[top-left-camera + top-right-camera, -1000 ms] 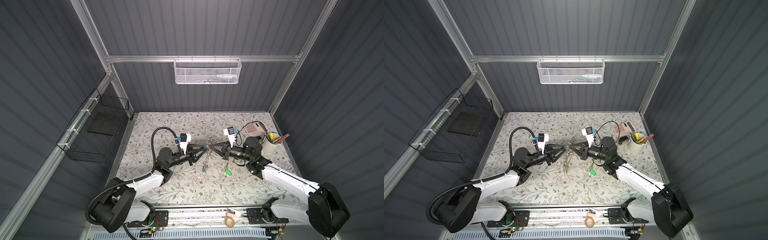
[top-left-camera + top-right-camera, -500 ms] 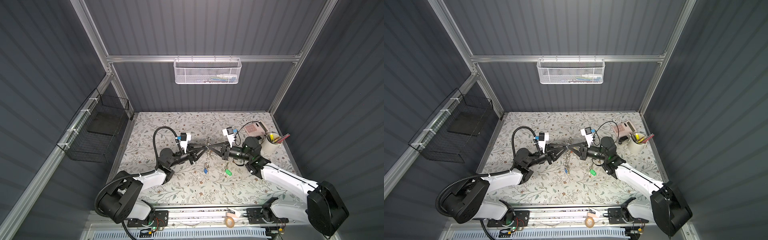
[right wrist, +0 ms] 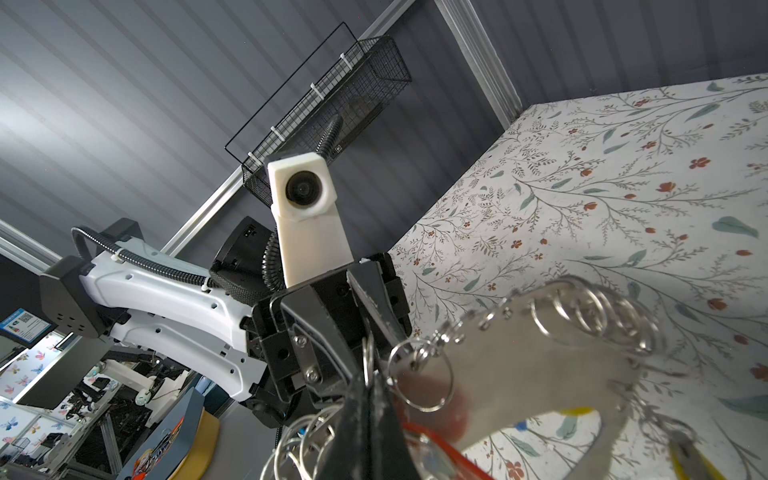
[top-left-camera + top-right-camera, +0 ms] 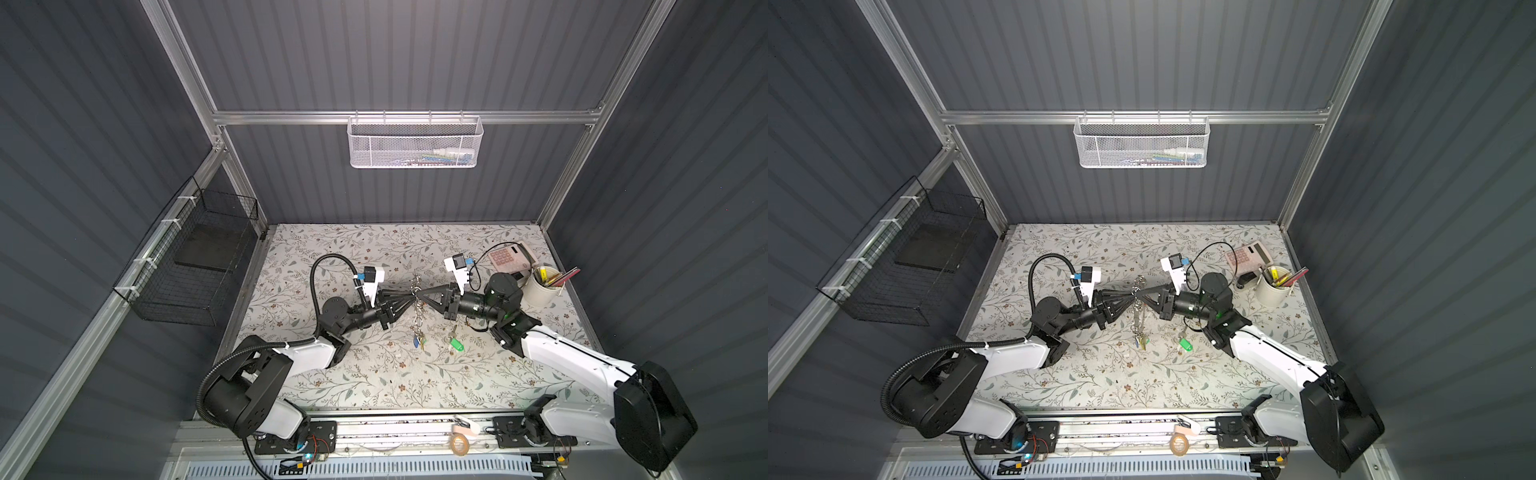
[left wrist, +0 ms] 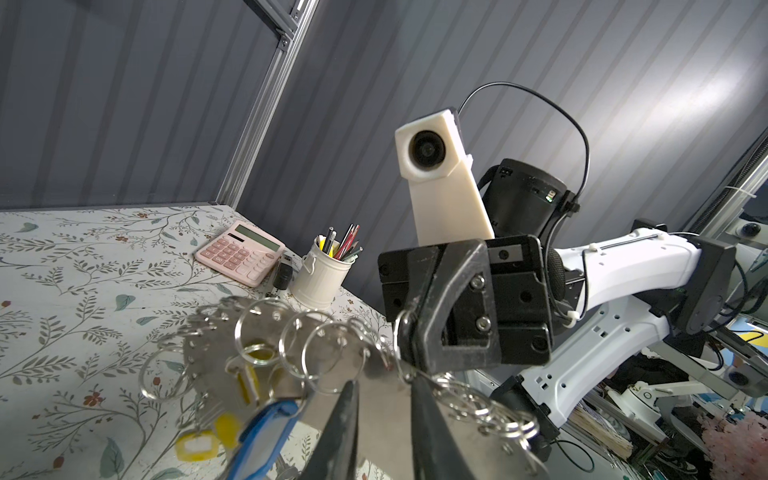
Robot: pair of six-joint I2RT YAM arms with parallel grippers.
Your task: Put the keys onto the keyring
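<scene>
Blurry keyring (image 3: 532, 374), partly off-frame.

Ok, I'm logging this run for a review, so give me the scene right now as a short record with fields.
right tool: shut on the keyring, held up between the arms, tags hanging
left tool: jaws apart either side of the keyring's flat band; grip unclear
keys: green-tagged, lying on the table beside the hanging tags, untouched
task state: keys not yet on the keyring
other items: pink calculator and pen cup, far right corner
</scene>
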